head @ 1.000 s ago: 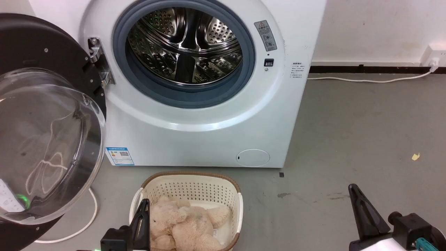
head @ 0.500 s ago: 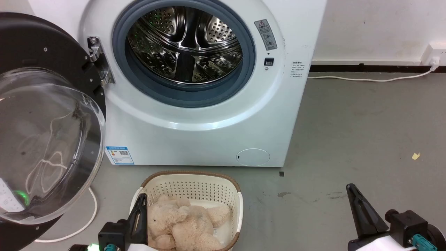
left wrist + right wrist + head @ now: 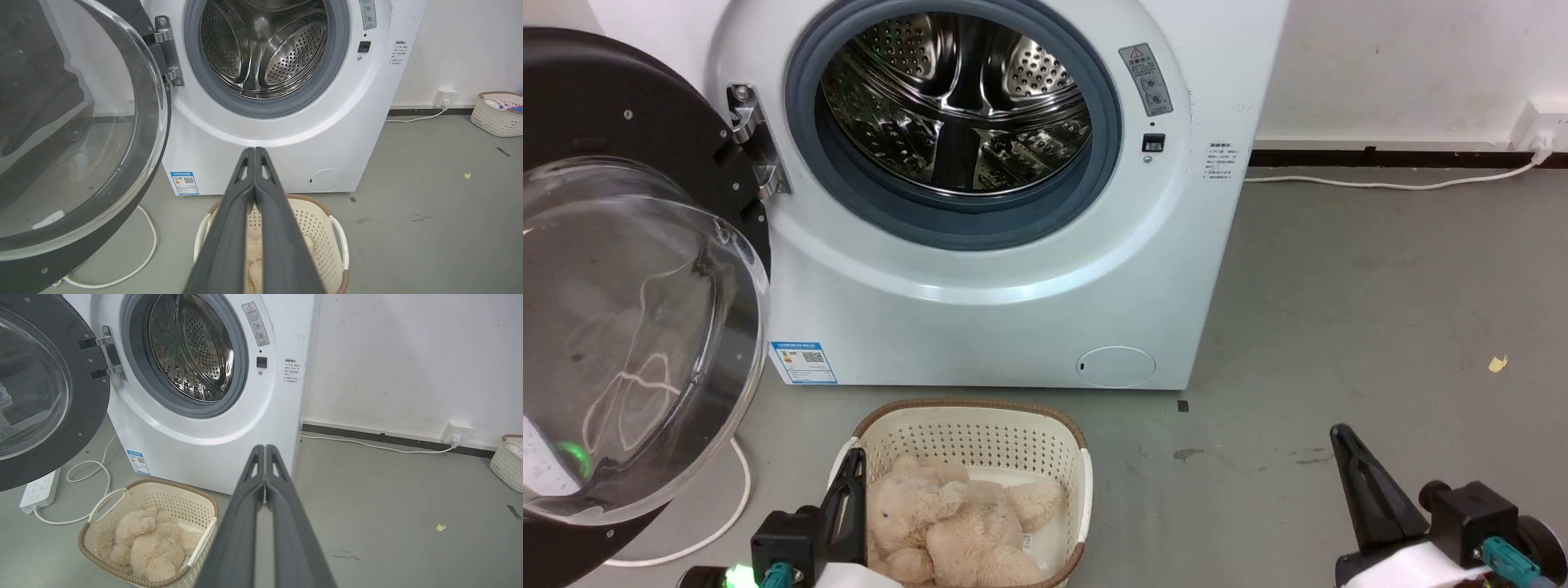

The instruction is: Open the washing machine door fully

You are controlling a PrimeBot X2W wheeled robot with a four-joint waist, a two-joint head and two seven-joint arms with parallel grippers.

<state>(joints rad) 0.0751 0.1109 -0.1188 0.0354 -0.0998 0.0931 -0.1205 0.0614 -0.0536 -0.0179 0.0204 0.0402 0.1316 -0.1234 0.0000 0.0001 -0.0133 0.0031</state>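
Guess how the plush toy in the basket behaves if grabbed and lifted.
The plush toy is probably floppy: it lies slumped in a heap in the basket. Likely light for its bulk, since it looks like fluffy stuffed fabric. The fuzzy pile should resist slipping, though thin jaws may pinch only fur.

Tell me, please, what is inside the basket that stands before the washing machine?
A beige plush toy lies inside the basket. Whether anything lies under the toy cannot be seen, because it covers most of the bottom.
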